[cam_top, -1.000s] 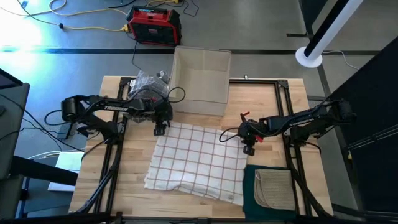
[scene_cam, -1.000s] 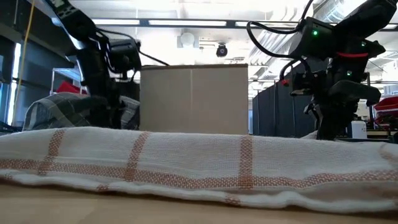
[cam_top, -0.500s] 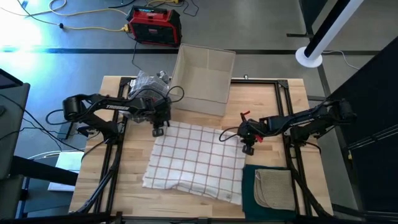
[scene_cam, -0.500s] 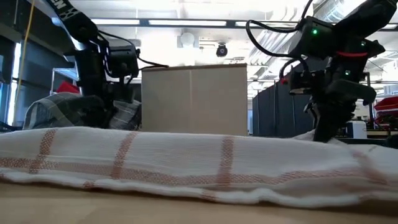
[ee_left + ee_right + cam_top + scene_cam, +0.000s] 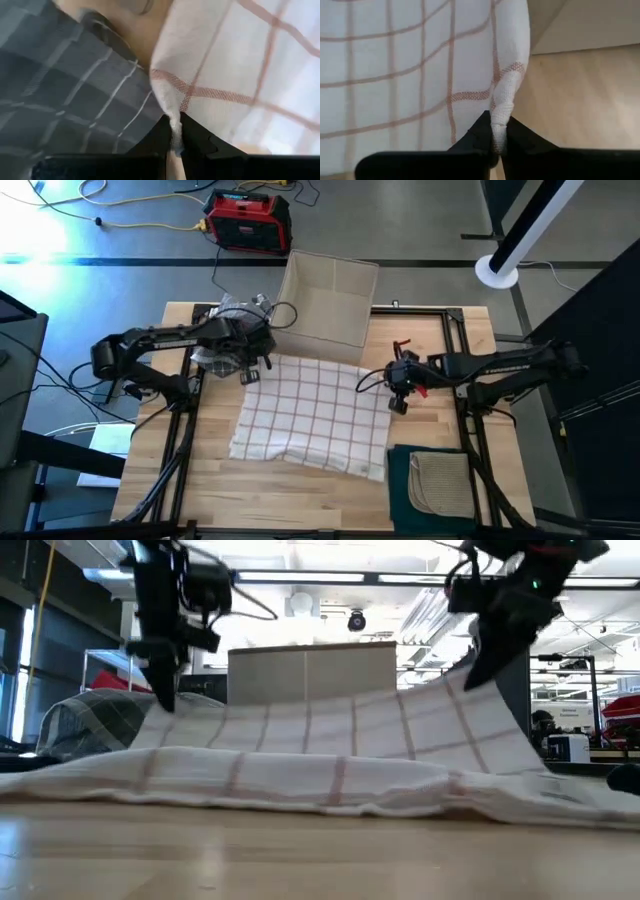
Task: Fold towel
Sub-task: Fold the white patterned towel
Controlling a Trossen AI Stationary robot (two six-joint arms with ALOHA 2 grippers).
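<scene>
Towel (image 5: 312, 412), white with a thin red-orange grid, lies across the middle of the desk (image 5: 200, 480). Its long axis runs from left to right. The near portion rests flat on the desk; the far edge is lifted clear of the surface and sags between its two far corners. The left hand (image 5: 250, 372) pinches the far-left corner, fingers pressed together on the hem. The right hand (image 5: 397, 394) pinches the far-right corner in the same manner. A cardboard box (image 5: 323, 308) stands at the far edge, just behind the raised cloth. A grey plaid cloth (image 5: 60, 90) lies beside the left hand. Folded cloths (image 5: 440, 483) occupy the near-right corner.
</scene>
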